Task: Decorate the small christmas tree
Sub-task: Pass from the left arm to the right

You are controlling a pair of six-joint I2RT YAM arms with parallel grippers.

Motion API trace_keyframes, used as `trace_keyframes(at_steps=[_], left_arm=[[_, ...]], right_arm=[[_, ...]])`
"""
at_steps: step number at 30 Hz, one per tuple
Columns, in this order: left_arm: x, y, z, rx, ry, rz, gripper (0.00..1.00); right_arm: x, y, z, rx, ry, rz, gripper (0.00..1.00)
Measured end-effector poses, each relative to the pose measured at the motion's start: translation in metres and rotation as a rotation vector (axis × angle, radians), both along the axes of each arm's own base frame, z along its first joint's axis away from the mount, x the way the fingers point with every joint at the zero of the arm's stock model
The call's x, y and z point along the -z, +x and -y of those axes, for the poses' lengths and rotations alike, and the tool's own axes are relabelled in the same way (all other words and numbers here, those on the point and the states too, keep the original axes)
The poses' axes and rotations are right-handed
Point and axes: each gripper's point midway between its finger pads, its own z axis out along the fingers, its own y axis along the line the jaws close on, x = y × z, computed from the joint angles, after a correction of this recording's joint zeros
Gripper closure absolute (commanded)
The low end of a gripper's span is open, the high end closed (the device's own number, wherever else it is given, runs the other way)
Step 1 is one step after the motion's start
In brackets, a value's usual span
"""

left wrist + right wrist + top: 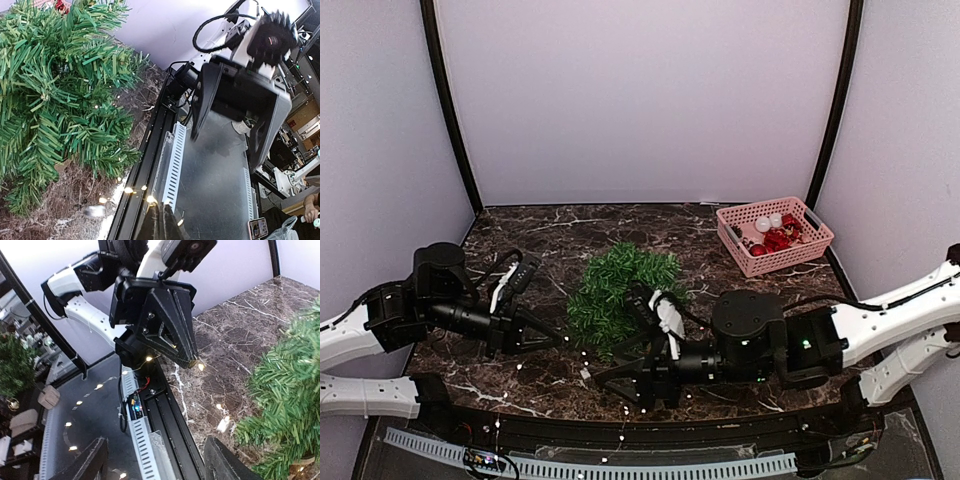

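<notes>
The small christmas tree point(620, 290) lies mid-table as a bushy green clump, also filling the left of the left wrist view point(55, 90) and the right edge of the right wrist view point(287, 390). A thin string of tiny white lights point(586, 373) trails from the tree's front side down over the table's near edge. My left gripper point(560, 341) point(163, 226) is left of the tree, jaws shut on that string, with lit bulbs at its tip point(194, 362). My right gripper point(607, 384) point(158, 463) stands open just in front of the tree, nothing between its fingers.
A pink plastic basket point(812, 236) of red and white ornaments stands at the back right. A black rail point(700, 432) and a white slotted cable duct point(620, 470) run along the near edge. Purple walls enclose the dark marble table point(540, 225).
</notes>
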Motion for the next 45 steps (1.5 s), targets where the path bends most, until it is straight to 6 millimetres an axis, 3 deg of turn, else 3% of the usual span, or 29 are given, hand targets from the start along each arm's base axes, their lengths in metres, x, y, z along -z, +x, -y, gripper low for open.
trace_keyframes(at_steps=[5,10,15,21,23,28,32,37,38,40,43,45], left_arm=[[-0.001,-0.002,0.0,0.01,-0.005,-0.002,1.0],[-0.002,-0.003,0.0,0.018,-0.008,-0.005,1.0],[-0.007,-0.007,-0.001,0.028,-0.029,-0.002,1.0],[-0.01,-0.01,-0.001,0.042,-0.04,-0.005,1.0],[-0.011,-0.011,-0.001,0.046,-0.042,-0.005,1.0],[-0.011,-0.012,-0.001,0.051,-0.044,-0.013,1.0],[-0.013,-0.013,-0.002,0.051,-0.049,-0.013,1.0],[-0.016,-0.014,-0.004,0.044,-0.058,-0.004,1.0],[-0.016,-0.013,-0.005,0.036,-0.057,0.0,0.98],[-0.015,-0.012,-0.008,0.017,-0.049,0.006,0.82],[-0.011,-0.009,-0.013,-0.014,-0.024,0.018,0.42],[-0.007,-0.008,-0.016,-0.028,0.004,0.017,0.28]], right_arm=[[0.035,0.004,-0.025,0.051,-0.088,0.085,0.38],[0.076,0.015,-0.034,0.106,-0.186,0.134,0.38],[0.094,0.023,-0.039,0.161,-0.211,0.146,0.34],[0.11,0.033,-0.045,0.228,-0.217,0.172,0.41],[0.113,0.035,-0.048,0.242,-0.216,0.18,0.45],[0.114,0.04,-0.056,0.275,-0.203,0.19,0.67],[0.111,0.042,-0.058,0.289,-0.189,0.196,0.97],[0.103,0.041,-0.061,0.284,-0.156,0.2,1.0],[0.103,0.04,-0.061,0.281,-0.153,0.202,1.0],[0.103,0.039,-0.06,0.274,-0.154,0.208,1.0],[0.105,0.034,-0.059,0.249,-0.167,0.211,1.0],[0.107,0.03,-0.057,0.228,-0.187,0.214,1.0]])
